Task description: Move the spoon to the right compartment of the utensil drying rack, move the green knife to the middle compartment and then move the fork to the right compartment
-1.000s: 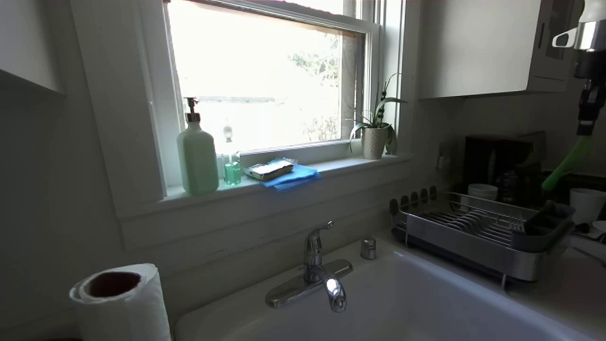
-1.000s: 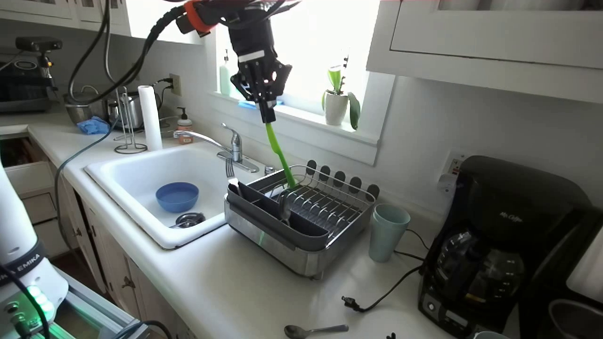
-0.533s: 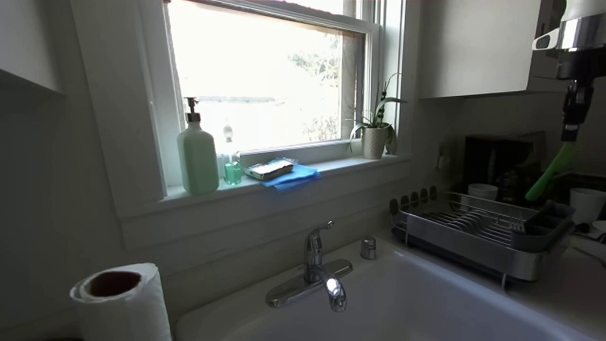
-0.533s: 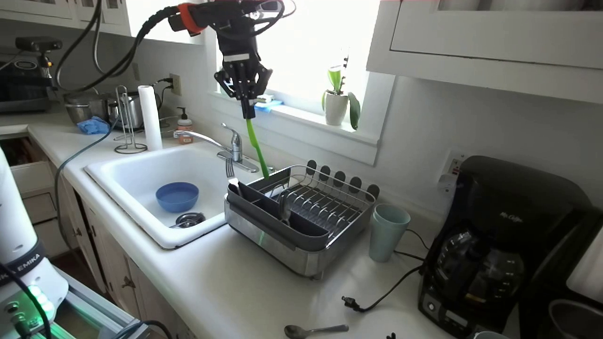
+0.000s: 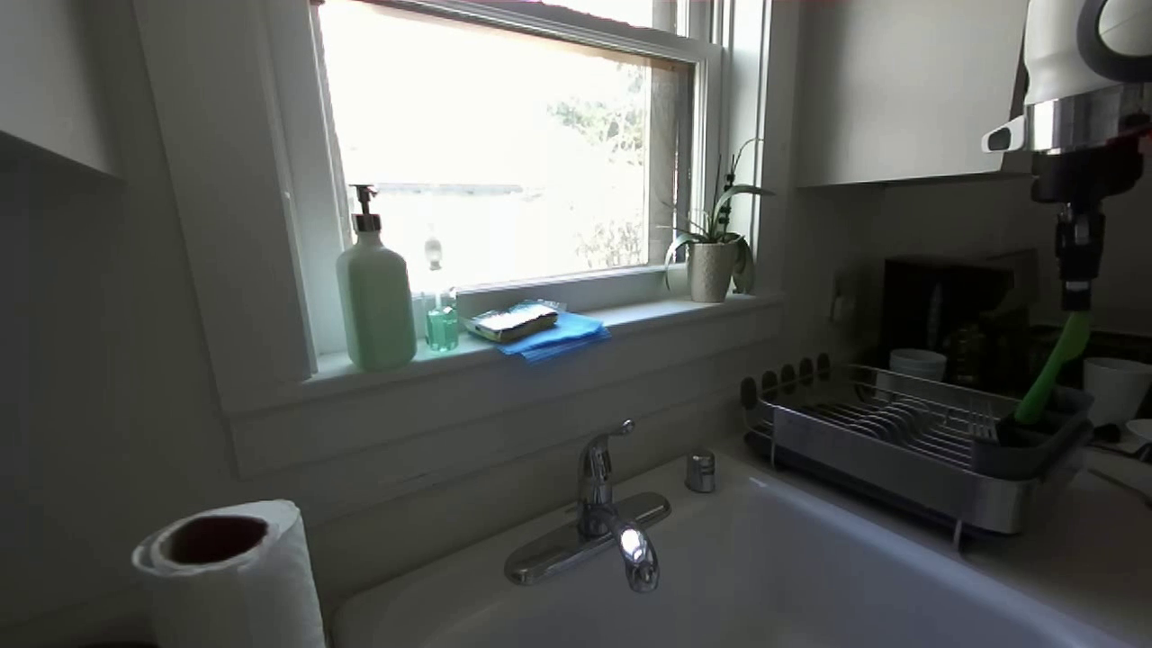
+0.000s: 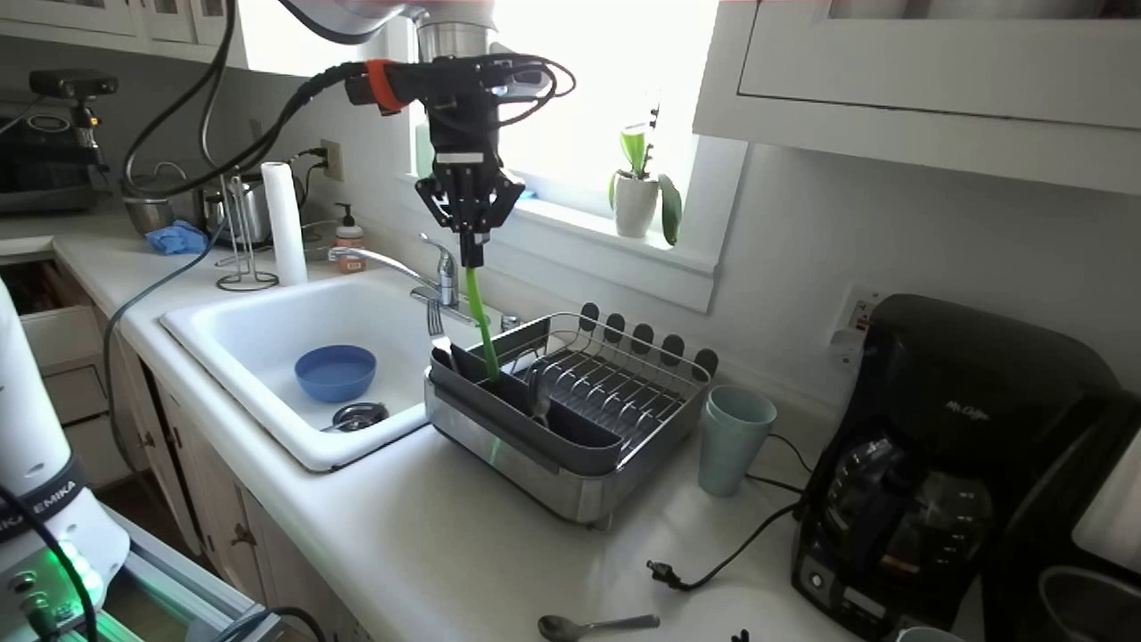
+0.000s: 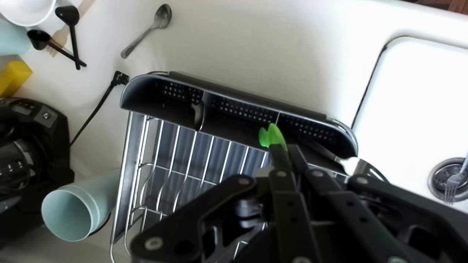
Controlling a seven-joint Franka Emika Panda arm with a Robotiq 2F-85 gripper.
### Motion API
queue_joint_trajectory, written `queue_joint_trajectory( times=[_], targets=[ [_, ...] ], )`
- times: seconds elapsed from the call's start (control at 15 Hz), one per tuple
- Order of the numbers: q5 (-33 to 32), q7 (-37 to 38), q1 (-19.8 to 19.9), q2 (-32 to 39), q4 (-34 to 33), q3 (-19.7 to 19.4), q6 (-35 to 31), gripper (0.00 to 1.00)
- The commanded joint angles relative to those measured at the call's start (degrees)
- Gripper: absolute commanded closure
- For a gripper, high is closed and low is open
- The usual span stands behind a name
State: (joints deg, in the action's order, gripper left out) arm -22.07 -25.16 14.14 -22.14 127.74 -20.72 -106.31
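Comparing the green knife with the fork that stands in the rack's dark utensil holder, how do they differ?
Colour: the green knife is bright green, whereas the fork is silvery.
Support: the green knife is clamped in the gripper; the fork leans in the sink-side end compartment of the dark utensil holder.
Height: the green knife's top end sits above the fork's upturned tines.
Shared: both are slim and tilted.

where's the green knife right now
In both exterior views the green knife hangs from the gripper, just right of the tines-up fork, its lower end at the dark utensil holder; whether it touches is unclear.
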Motion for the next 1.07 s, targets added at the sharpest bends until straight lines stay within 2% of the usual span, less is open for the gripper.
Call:
queue_joint_trajectory(
  times=[0.0, 0.2, 0.27, 0.33, 0.73, 1.0],
  targets=[
    [0.1, -1.6, 0.7, 3.0, -0.9, -0.9, 0.9, 0.99],
    [-0.1, -1.0, 1.2, 5.0, -0.7, -1.4, -0.1, 0.99],
    [-0.2, -0.7, 1.4, 5.7, -0.6, -1.4, -0.2, 0.81],
    [0.0, -0.3, 1.5, 6.1, -0.5, -1.4, -0.6, 0.68],
    [6.9, 4.0, 1.1, 4.9, 1.3, -0.8, -6.1, 0.29],
    [12.9, 10.3, 0.7, 3.7, 4.3, 0.9, -9.3, 0.02]
  ],
)
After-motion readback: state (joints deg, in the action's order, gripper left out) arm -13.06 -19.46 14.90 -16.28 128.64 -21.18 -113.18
